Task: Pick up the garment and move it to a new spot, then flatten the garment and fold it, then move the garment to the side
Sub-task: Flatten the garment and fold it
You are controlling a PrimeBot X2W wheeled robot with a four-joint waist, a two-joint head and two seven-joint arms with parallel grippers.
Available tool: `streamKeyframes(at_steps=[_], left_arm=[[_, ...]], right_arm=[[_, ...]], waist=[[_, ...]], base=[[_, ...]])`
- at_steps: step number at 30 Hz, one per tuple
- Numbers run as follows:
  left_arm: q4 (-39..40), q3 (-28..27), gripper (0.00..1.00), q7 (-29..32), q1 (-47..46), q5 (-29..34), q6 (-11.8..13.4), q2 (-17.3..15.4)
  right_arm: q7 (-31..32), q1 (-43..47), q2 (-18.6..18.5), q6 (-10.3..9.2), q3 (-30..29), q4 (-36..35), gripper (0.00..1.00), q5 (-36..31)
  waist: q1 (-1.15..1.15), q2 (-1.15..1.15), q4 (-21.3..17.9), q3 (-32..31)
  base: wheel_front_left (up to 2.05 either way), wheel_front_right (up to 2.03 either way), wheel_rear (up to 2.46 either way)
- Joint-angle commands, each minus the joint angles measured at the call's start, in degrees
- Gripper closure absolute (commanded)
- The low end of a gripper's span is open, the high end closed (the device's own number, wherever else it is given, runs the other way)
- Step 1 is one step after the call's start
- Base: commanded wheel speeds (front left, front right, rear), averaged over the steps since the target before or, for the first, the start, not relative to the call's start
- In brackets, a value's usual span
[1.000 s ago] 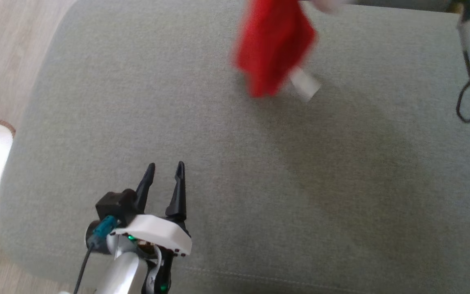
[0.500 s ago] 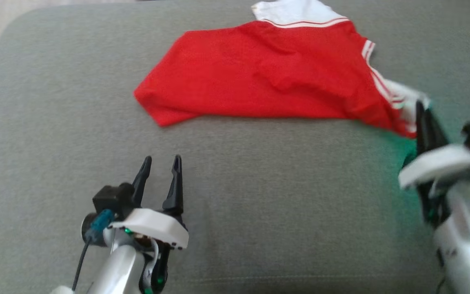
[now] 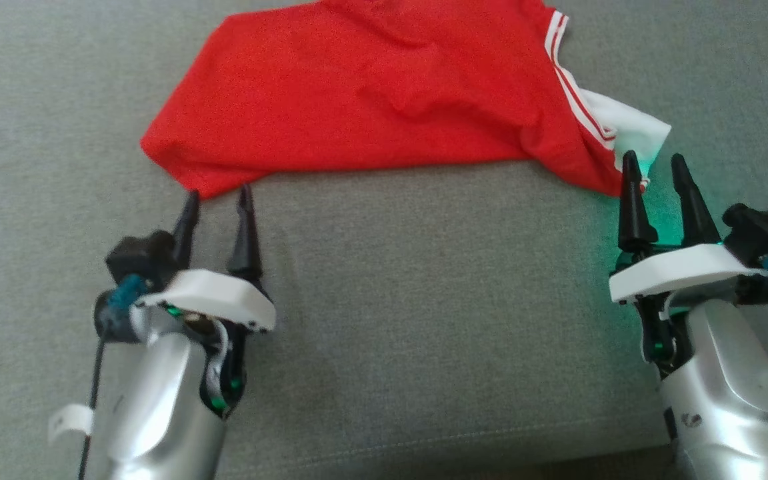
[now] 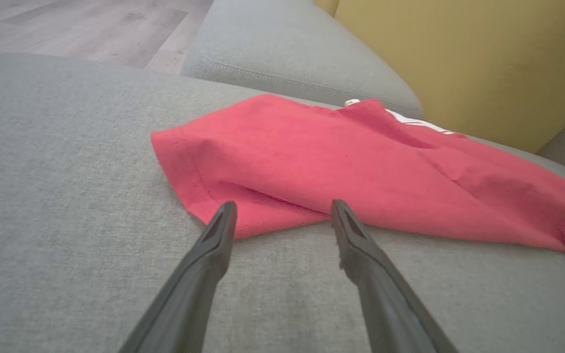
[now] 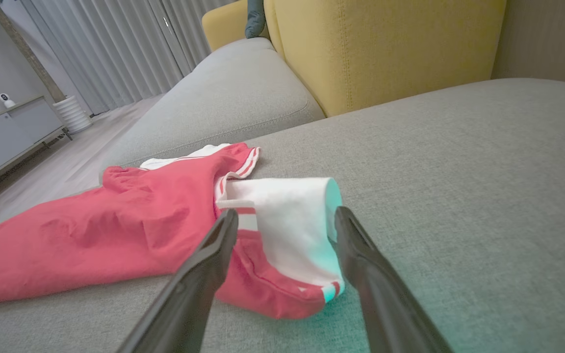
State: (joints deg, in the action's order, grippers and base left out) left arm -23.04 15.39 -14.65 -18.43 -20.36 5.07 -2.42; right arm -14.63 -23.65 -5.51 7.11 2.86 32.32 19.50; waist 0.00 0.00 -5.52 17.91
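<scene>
We saw our right gripper (image 5: pixel 285 214) spread wide at lower centre, straddling the white sleeve (image 5: pixel 290 235) of the red garment (image 5: pixel 115 235), perhaps just touching it.

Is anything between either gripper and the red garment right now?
Nothing visible does. The open left gripper reaches the garment's near corner, the open right gripper its white sleeve, over plain grey cushion.

No text can be read; the small dark mark (image 3: pixel 691 420) on the right forearm (image 3: pixel 731 387) is too tiny.
</scene>
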Motion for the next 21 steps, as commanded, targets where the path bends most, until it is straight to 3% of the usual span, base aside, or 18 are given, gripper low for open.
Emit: streamKeyframes(at_steps=[1, 10, 16, 17, 18, 19, 21], left_arm=[[-0.09, -3.03, 0.00, -0.35, -2.75, -0.09, 0.39, -0.46], [-7.85, -7.84, 0.00, -0.35, -6.13, -1.63, 0.17, -0.45], [-12.75, -7.54, 0.00, -0.35, -7.71, -3.15, -1.21, -0.45], [-13.51, -7.45, 0.13, -0.35, -8.04, -3.27, -1.44, -0.45], [-14.22, -7.32, 0.60, -0.35, -8.29, -3.38, -1.73, -0.45], [-14.90, -7.10, 1.00, -0.35, -8.47, -3.41, -2.09, -0.45], [-15.82, -6.73, 1.00, -0.35, -8.55, -3.45, -2.82, -0.45]], right_arm=[[-0.37, 0.25, 0.88, 0.37, 1.34, -2.59, 0.00, -0.44], [-0.37, -0.98, 1.80, 0.37, 2.89, -5.19, 0.00, -0.02], [-0.37, -1.13, 1.93, 0.37, 3.50, -5.79, 0.00, 0.18], [-0.37, -1.10, 1.94, 0.37, 3.54, -5.81, 0.00, 0.20], [-0.37, -1.04, 1.94, 0.37, 3.56, -5.80, 0.00, 0.23], [-0.37, -0.96, 1.95, 0.37, 3.57, -5.78, 0.00, 0.22], [-0.37, -0.71, 1.95, 0.37, 3.46, -5.71, 0.00, 0.26]], waist=[[0.00, 0.00, -1.28, 1.67], [0.00, 0.00, -3.67, 3.46], [0.00, 0.00, -4.52, 3.70], [0.00, 0.00, -4.61, 3.65], [0.00, 0.00, -4.70, 3.54], [0.00, 0.00, -4.76, 3.33], [0.00, 0.00, -4.73, 2.68]], base=[[0.00, 0.00, 0.00], [0.00, 0.00, 0.00], [0.00, 0.00, 0.00], [0.00, 0.00, 0.00], [0.00, 0.00, 0.00], [0.00, 0.00, 0.00], [0.00, 0.00, 0.00]])
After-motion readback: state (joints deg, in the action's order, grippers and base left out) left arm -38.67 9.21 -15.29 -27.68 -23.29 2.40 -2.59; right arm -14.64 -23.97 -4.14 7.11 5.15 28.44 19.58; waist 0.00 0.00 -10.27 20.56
